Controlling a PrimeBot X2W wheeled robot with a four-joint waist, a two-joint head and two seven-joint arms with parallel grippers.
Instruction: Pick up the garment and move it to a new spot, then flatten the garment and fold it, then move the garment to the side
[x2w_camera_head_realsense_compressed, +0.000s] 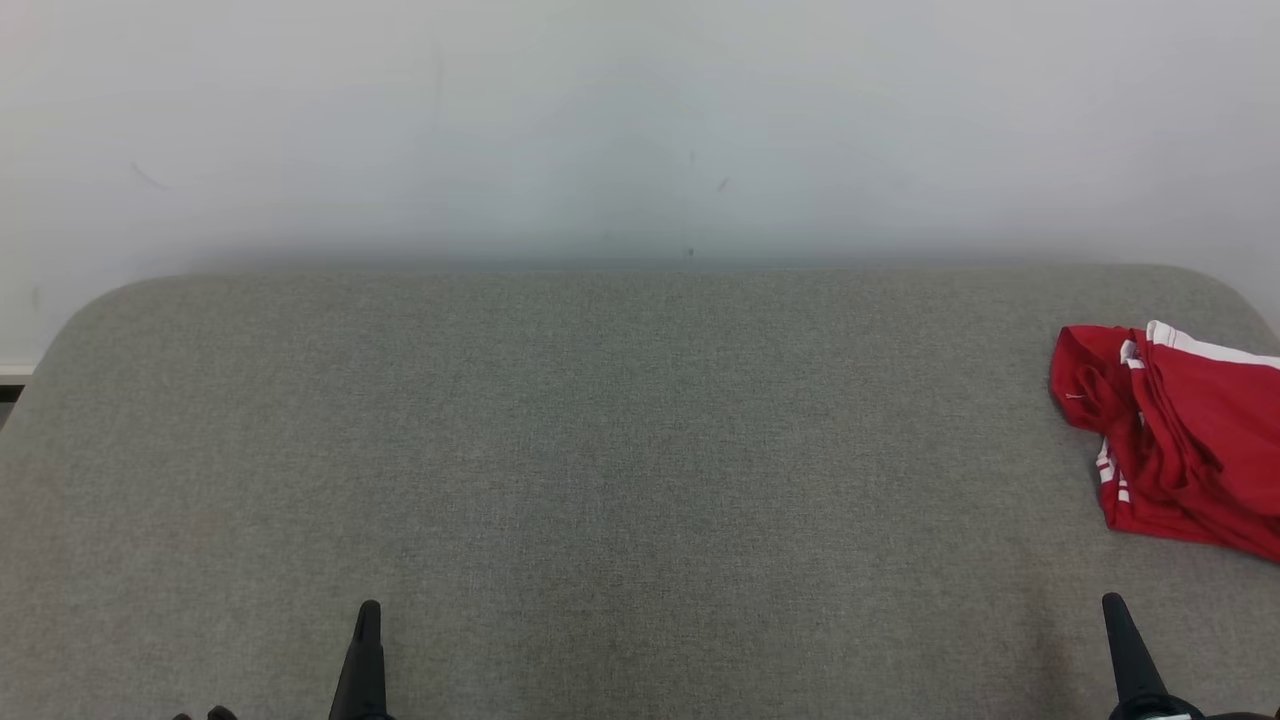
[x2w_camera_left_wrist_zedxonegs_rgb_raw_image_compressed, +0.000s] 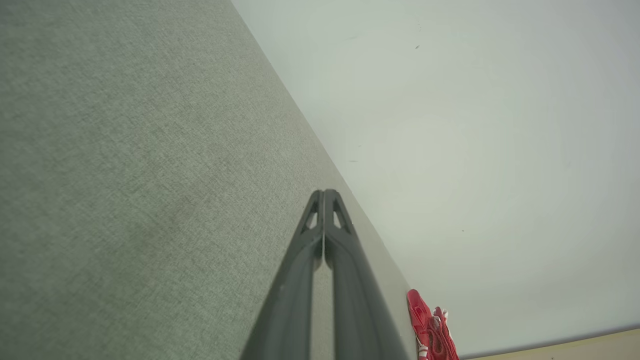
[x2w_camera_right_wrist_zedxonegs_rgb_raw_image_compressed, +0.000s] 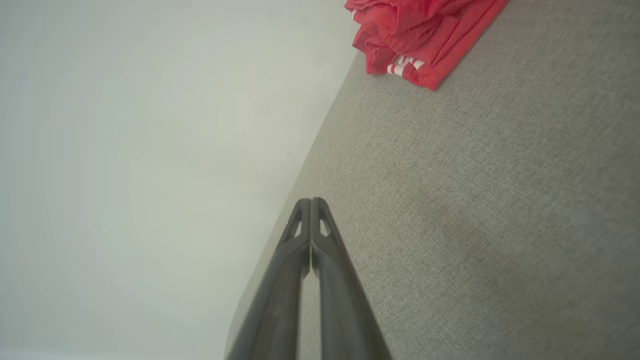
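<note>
On grey woven surface, far right side near the rear edge: one red garment with white stripes, bunched in loose folds, partly cut off by the head view's right border. Left gripper: low at front left, fingers pressed together, holding nothing, well apart from the garment. Right gripper: low at front right, fingers likewise closed and empty, near the garment, not touching it. Pale wall behind.
</note>
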